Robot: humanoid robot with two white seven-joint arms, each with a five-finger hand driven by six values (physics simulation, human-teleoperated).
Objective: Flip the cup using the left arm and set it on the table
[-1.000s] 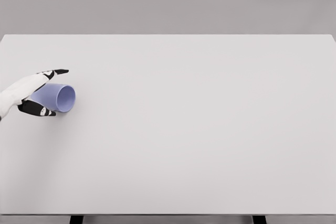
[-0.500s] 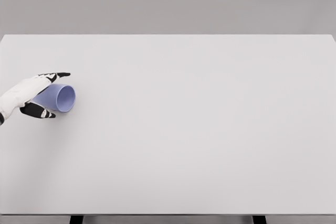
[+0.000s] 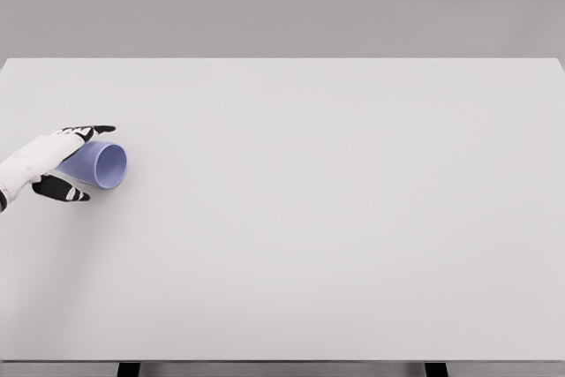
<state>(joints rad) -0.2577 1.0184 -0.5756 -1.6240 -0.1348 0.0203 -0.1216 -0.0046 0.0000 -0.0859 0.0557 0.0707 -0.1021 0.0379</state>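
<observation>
A light purple cup (image 3: 99, 165) lies on its side near the left edge of the white table (image 3: 335, 218), its open mouth facing right. My left hand (image 3: 95, 162) comes in from the left edge and wraps the cup's closed end. Its black-tipped fingers (image 3: 95, 131) lie along the top of the cup and the thumb (image 3: 64, 189) is just clear of its lower side. The cup's base is hidden behind the palm. The right arm is out of view.
The table's left edge runs just beside the hand. Two dark table legs (image 3: 129, 369) show under the front edge.
The fingers have come down onto the top of the cup and the thumb has shifted slightly left and lower. The cup has stayed where it was, still on its side.
</observation>
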